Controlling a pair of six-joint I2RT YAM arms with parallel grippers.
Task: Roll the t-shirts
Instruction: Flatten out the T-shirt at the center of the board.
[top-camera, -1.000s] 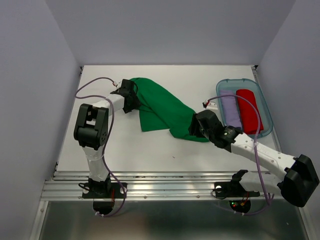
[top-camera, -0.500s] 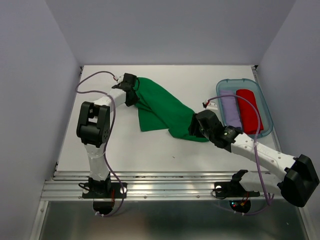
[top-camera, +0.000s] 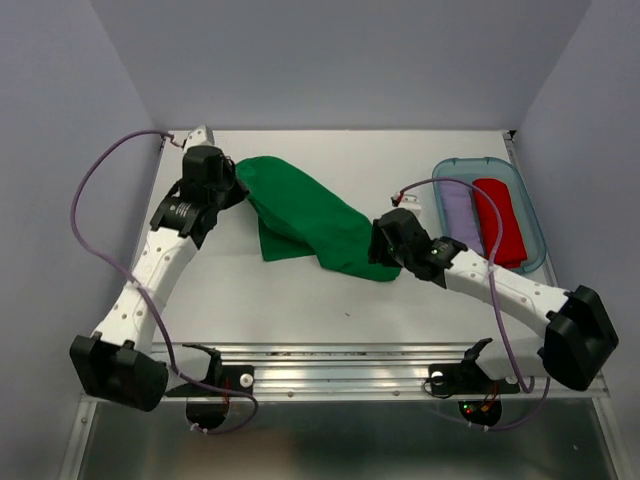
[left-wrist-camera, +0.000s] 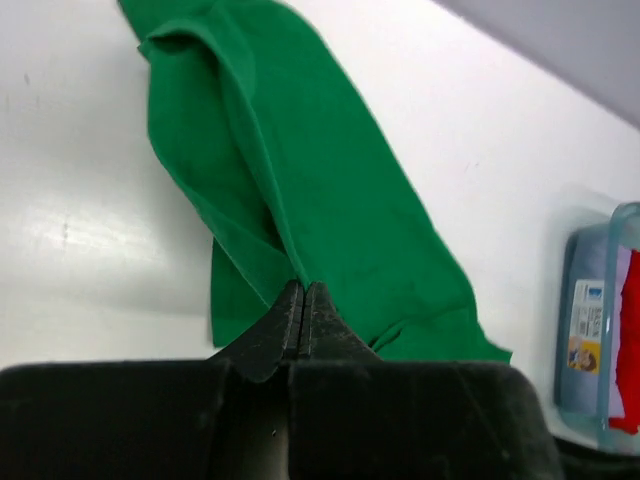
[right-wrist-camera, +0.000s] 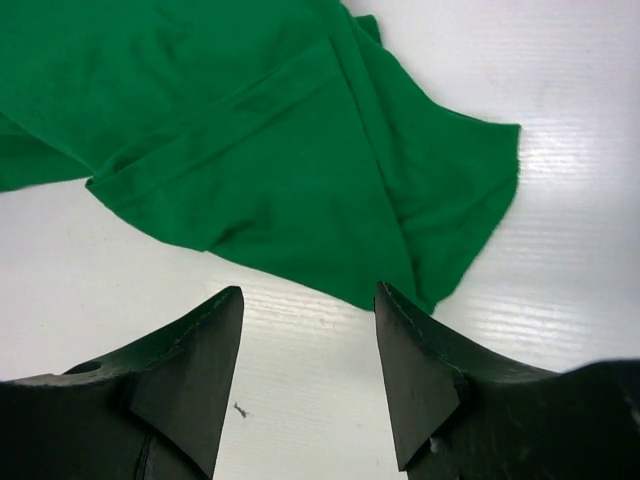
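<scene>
A bright green t-shirt (top-camera: 310, 215) lies bunched in a long diagonal strip across the middle of the white table. My left gripper (top-camera: 238, 188) is at the shirt's far-left end. In the left wrist view its jaws (left-wrist-camera: 303, 288) are pressed together, with a fold of the t-shirt (left-wrist-camera: 330, 180) running into their tips. My right gripper (top-camera: 381, 256) sits at the shirt's near-right end. It stands open (right-wrist-camera: 308, 300) with bare table between the fingers, and the t-shirt's (right-wrist-camera: 250, 130) edge lies just beyond the fingertips.
A clear blue tray (top-camera: 540, 240) at the right edge holds a pale lavender fabric roll (top-camera: 458, 215) and a red fabric roll (top-camera: 500, 220). The tray (left-wrist-camera: 585, 330) also shows in the left wrist view. Lavender walls close in the table on three sides.
The left gripper has shut on the shirt's far-left end. The left arm has swung out to the left, drawing the shirt a little leftward. The right gripper edged left and stays open.
</scene>
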